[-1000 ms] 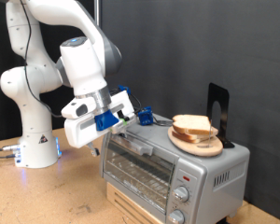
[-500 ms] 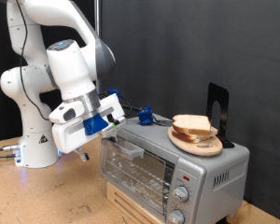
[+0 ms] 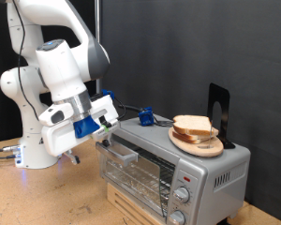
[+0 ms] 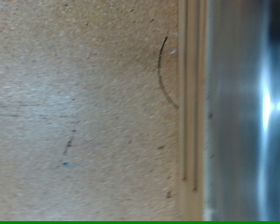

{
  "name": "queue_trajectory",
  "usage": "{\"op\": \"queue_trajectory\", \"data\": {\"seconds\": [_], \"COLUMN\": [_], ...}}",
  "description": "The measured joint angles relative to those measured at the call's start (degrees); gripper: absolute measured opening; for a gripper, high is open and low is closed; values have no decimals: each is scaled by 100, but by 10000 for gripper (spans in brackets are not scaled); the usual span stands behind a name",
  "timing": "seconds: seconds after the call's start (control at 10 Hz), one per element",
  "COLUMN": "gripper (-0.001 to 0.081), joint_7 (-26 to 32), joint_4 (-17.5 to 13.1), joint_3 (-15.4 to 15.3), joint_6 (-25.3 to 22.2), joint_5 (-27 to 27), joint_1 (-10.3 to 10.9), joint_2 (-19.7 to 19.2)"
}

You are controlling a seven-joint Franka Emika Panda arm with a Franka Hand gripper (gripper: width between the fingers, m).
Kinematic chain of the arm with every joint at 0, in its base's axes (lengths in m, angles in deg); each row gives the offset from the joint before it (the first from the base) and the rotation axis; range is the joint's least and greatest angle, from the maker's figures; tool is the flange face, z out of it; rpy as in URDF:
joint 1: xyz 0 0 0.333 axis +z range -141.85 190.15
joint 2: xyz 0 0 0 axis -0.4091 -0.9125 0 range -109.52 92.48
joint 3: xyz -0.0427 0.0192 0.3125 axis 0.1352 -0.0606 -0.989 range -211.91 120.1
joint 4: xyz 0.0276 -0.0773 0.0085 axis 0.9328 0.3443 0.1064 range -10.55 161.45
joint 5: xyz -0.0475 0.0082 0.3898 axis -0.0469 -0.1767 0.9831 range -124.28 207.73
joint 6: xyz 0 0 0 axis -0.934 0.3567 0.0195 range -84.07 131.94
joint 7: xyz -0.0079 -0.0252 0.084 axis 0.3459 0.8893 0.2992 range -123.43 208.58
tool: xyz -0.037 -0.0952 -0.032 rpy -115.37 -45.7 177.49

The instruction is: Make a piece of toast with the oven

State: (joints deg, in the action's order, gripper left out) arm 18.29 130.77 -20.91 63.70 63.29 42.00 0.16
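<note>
Toast [image 3: 194, 127] rests atop oven [image 3: 178, 164], tool [image 3: 105, 139] apart.

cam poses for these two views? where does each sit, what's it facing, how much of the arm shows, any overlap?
Exterior view: off the arm, facing the oven with the two slices of toast on a plate on top; white arm and gripper show at the oven's upper corner on the exterior view's left.
Wrist view: on the hand, well above the wooden tabletop beside a shiny metal edge; no fingers show.
Shared: wooden tabletop; the metal edge is probably the oven.
</note>
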Motion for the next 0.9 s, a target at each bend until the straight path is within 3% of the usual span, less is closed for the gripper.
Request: {"op": "queue_trajectory", "data": {"seconds": [0.2,0.5,0.9], "gripper": [809,809,809], "joint_7": [-315,-345,-121], "joint_4": [-367,-911,-1225], "joint_3": [57,119,120], "joint_6": [7,8,10], "joint_5": [0,183,253], "joint_1": [-98,-205,-312], "joint_2": [-460,-1170,-1734]}}
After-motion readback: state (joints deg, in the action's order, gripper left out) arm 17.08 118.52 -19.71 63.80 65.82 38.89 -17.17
